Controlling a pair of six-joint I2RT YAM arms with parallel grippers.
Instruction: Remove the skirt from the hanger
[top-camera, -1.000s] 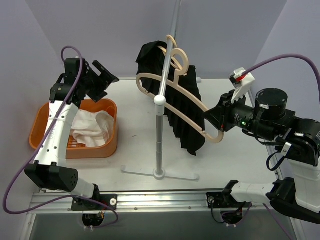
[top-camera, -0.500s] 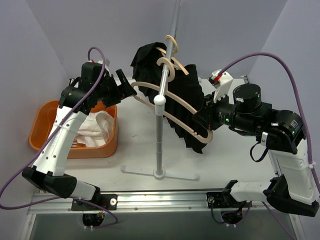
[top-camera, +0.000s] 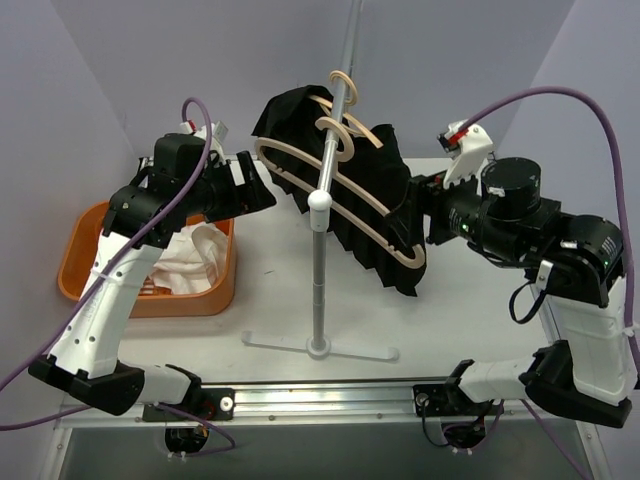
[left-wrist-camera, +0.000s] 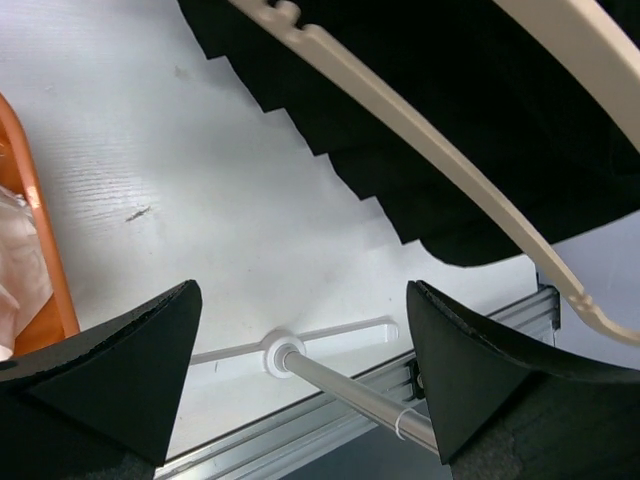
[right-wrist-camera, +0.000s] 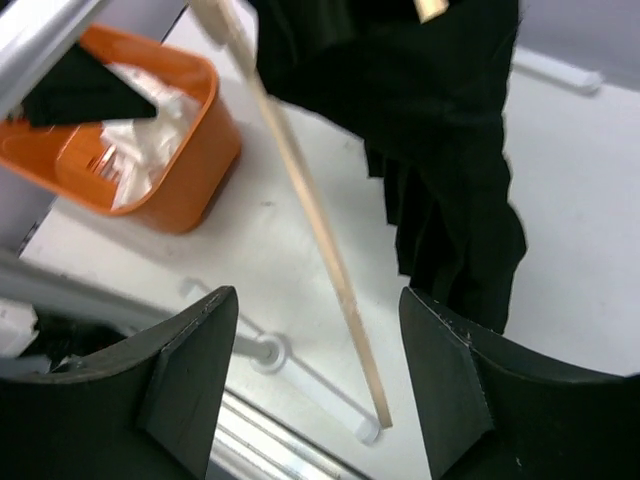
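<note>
A black pleated skirt hangs on a beige wooden hanger hooked on the stand's pole. My left gripper is open just left of the skirt's upper left end and holds nothing. From the left wrist, the skirt and a hanger bar sit above the gripper. My right gripper is open at the skirt's right side, above the hanger's lower right end. The right wrist view has a hanger bar running between the jaws of the gripper without touching them, with the skirt above right.
The stand's metal pole rises from a white cross base in the middle of the table. An orange basket holding white cloth sits at the left. Grey walls close in the back and both sides.
The right gripper has opened and let go of the hanger's right end. The hanger and skirt have swung left. The left arm has moved right, up to the skirt.
</note>
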